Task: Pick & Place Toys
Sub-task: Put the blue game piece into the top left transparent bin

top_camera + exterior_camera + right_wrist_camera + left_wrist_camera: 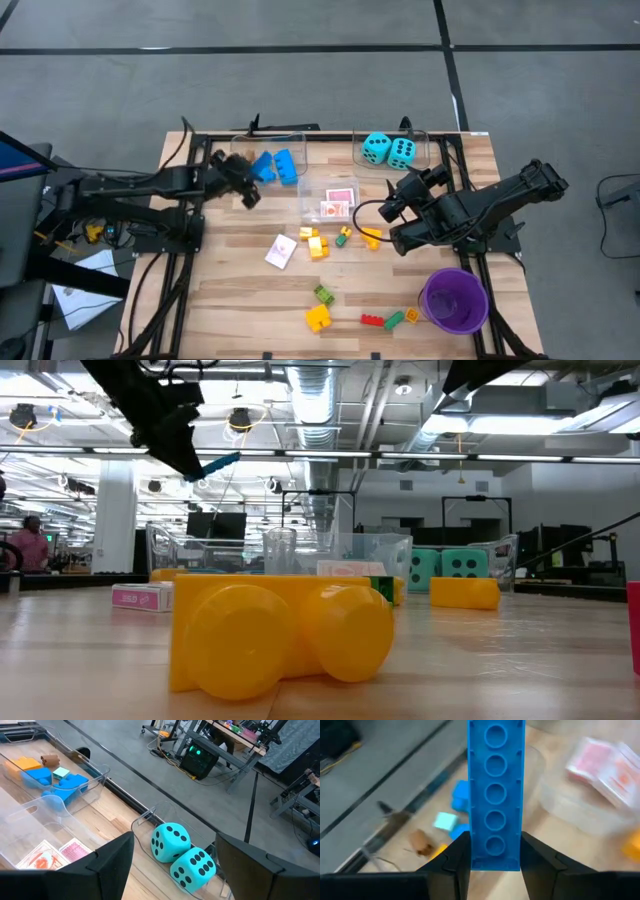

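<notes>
Fingers of the left gripper (495, 865) are seen in the left wrist view clamped on the end of a long blue brick (495, 790), held above a clear bin (268, 160) at the tabletop's (230, 300) far left. From above, the right gripper (392, 205) hovers with fingers apart, empty, beside the turquoise dice (390, 150). A late release could drop the brick outside the bin. In the low view, print on a card pack (140, 597) cannot be read.
</notes>
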You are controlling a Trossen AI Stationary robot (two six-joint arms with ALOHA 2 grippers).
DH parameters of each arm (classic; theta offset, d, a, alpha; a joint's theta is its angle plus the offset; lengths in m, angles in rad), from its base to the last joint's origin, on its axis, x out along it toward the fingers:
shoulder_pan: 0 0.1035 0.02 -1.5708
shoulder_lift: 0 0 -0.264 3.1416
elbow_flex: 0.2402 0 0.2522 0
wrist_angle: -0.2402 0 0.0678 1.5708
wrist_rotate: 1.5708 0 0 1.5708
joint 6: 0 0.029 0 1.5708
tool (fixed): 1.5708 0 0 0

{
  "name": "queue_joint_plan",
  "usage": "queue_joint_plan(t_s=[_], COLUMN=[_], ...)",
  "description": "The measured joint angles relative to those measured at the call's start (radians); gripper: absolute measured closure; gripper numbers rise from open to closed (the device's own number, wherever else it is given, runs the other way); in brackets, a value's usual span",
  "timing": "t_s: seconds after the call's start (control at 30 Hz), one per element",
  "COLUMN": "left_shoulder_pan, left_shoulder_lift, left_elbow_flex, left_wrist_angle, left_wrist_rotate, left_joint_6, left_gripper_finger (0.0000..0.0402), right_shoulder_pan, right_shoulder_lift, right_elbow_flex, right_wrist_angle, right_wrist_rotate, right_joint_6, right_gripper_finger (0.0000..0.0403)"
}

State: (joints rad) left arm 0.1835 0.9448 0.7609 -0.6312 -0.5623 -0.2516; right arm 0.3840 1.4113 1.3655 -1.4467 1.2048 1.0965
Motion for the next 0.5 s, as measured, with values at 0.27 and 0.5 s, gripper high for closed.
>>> queue_joint_plan(t_s=[0.27, 0.5], left_shoulder_pan=[0.209, 0.339], left_shoulder_lift=[0.068, 0.198], left_elbow_flex=[0.000, 0.000], left_wrist_angle=[0.013, 0.010], left_wrist_rotate=[-0.014, 0.073], left_joint_6=[-0.016, -0.039], left_gripper_finger=[0.0272, 0.0270], right_shoulder_pan=[0.000, 0.000], right_shoulder_lift=[0.000, 0.000], right_elbow_flex=[0.000, 0.000], right_wrist_angle=[0.021, 0.019], right_wrist_rotate=[0.000, 0.000], right_joint_6=[-0.031, -0.031], right_gripper_finger=[0.0131, 0.0131])
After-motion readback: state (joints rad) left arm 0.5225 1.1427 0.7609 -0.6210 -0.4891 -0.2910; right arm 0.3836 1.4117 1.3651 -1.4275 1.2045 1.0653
